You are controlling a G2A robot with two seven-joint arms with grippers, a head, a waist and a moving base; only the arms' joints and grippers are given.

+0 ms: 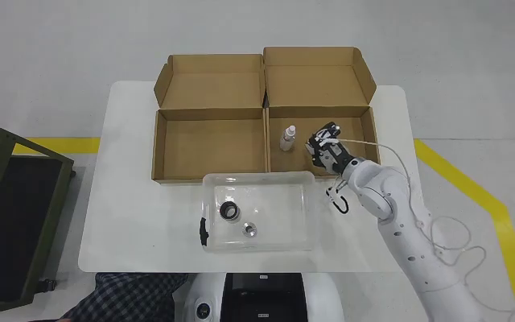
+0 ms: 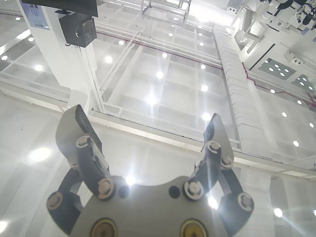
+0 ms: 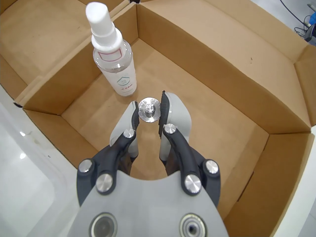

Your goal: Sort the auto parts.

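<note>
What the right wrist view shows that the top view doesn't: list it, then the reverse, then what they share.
Right wrist view, not top: a round metal part clamped between the fingertips of the right gripper. Top view, not right wrist: a black ring and a small metal part in the clear bin, with a black piece at its edge. Shared: that gripper, a corner of the clear bin, and the spray bottle standing upright in the right cardboard box.

The bottle (image 3: pixel 116 70) stands just beside the disc (image 3: pixel 148 112) in the right gripper (image 3: pixel 148 109). Away from the bottle, the box (image 3: pixel 212 124) floor lies open.
</note>
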